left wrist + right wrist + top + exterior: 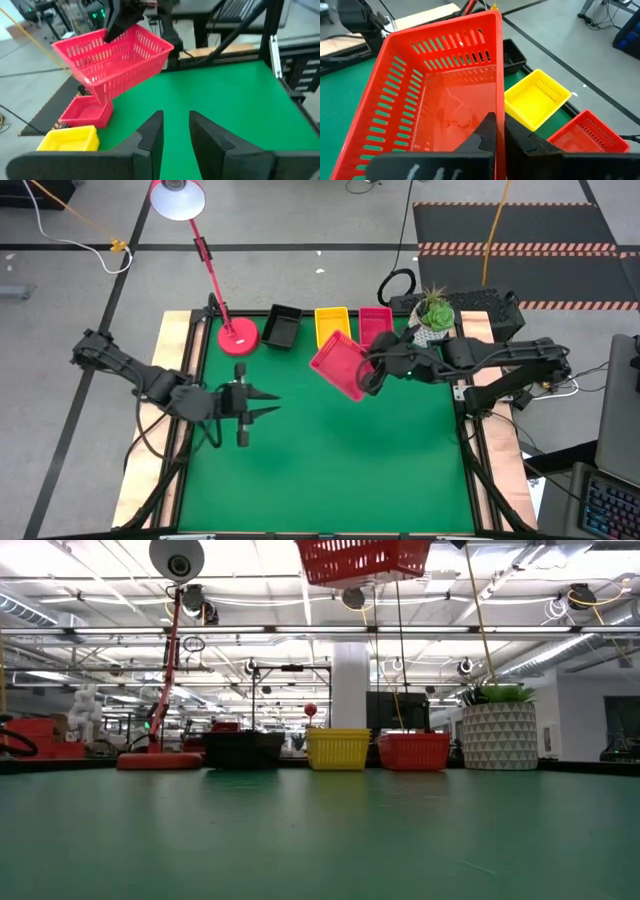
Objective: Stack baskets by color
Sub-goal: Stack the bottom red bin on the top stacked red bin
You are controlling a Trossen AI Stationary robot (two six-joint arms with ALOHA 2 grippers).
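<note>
Closest to my right wrist camera is the red-pink basket (435, 95) that I carry: my right gripper (500, 131) is closed on one of its side walls, one finger inside and one outside, and it holds the basket up in the air, tilted, well above the green table (330, 470). From above, this lifted basket (338, 366) hangs over the far half of the table, just in front of the row of baskets and right of the table's middle. In the low view only its bottom part (362, 560) shows, high over the row. Along the far edge of the table stand three stacks side by side: a black basket (281, 326) nearest the lamp base (238, 335), then a yellow basket (332, 325) in the middle, then another red-pink basket (375, 323) next to the white plant pot (433, 320) near the far right corner. How many baskets sit in each stack, I cannot tell. My left gripper (262, 407) waits over the left half of the table, near the left edge, pointing toward the middle. Its fingers (151, 135) stand a little apart with a narrow gap between them and they hold nothing; only bare green surface is under them.
</note>
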